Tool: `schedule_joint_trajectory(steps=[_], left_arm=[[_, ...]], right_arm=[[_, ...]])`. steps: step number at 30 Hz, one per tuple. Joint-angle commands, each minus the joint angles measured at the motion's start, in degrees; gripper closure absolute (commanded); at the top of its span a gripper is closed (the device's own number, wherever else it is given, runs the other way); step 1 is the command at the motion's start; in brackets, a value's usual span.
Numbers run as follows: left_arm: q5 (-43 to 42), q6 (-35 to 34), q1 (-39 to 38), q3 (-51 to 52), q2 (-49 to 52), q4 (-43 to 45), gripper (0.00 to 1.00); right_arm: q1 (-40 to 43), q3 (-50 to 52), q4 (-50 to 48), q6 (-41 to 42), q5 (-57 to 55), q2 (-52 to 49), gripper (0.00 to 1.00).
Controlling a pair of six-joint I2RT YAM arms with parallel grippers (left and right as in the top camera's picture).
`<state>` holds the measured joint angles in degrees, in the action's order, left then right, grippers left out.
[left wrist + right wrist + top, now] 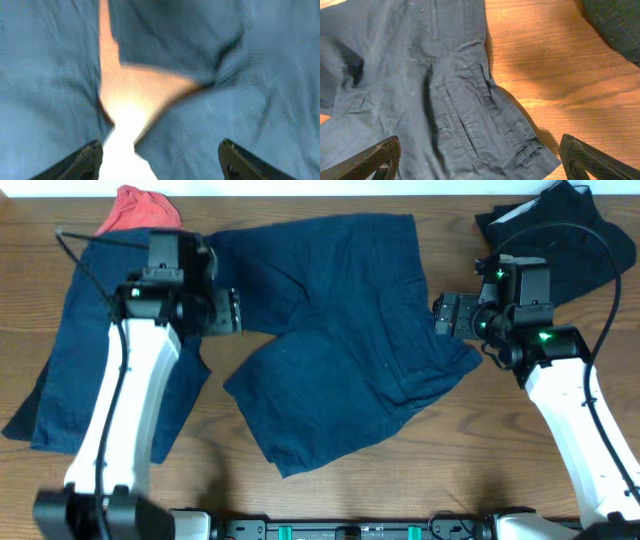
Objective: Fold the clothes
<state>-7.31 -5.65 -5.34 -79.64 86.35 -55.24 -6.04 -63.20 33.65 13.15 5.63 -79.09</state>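
Centre clothes: a pair of dark navy-blue cotton shorts (pixel 340 330) is lying spread and rumpled in the middle of the brown wooden tabletop (pixel 430 470), between the 2 arms.

Left clothes: a 2nd dark navy-blue cotton garment (pixel 75 360) is lying along the left side of the tabletop, partly under the left arm. In the left wrist view a wedge of bare wood is showing between it and the shorts.

Far-right clothes: a near-black bunched garment (pixel 560 225) is sitting at the far right corner, apart from the shorts.

Red cloth: a crumpled red-orange cloth (pixel 140 208) is resting at the far left edge, touching the top of the 2nd garment.

Left gripper (pixel 232 311): is hovering over the gap between the 2 navy pieces. Its black fingers (pixel 82 161) are standing well apart and gripping nothing.

Right gripper (pixel 440 316): is hovering at the right edge of the shorts, above a waistband end with a belt loop and a slit pocket. Its fingers (pixel 375 160) are spread wide — no fabric is caught between them.
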Motion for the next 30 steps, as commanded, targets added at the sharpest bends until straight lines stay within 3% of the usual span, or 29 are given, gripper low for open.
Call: schedule_joint_trajectory(steps=[1, 6, 10, 14, 20, 30], left_arm=[[0.04, -2.27, -5.25, -0.42, -2.38, -4.52, 0.24], [0.04, -7.61, -14.58, 1.6, -2.97, -12.55, 0.24], [-0.09, -9.92, -21.29, 7.1, -2.93, -13.68, 0.24], [-1.38, -9.92, -26.95, 14.51, -2.86, -10.36, 0.24], [-9.66, -9.86, -32.54, 26.43, -2.86, 0.44, 0.24], [-10.27, -9.51, -33.64, 35.54, -2.71, 7.1, 0.24]], right_arm=[[1.55, -0.15, 1.29, -0.52, 1.05, 4.26, 0.01], [5.7, -0.15, 5.68, 0.11, 1.05, 7.65, 0.01], [8.15, -0.11, 7.8, 0.11, 1.07, 7.41, 0.01], [8.31, -0.11, 7.96, 0.09, 1.07, 6.67, 0.01], [8.22, -0.11, 7.98, 0.09, 1.09, 5.57, 0.01], [8.22, -0.09, 8.0, 0.09, 1.77, 4.07, 0.01]])
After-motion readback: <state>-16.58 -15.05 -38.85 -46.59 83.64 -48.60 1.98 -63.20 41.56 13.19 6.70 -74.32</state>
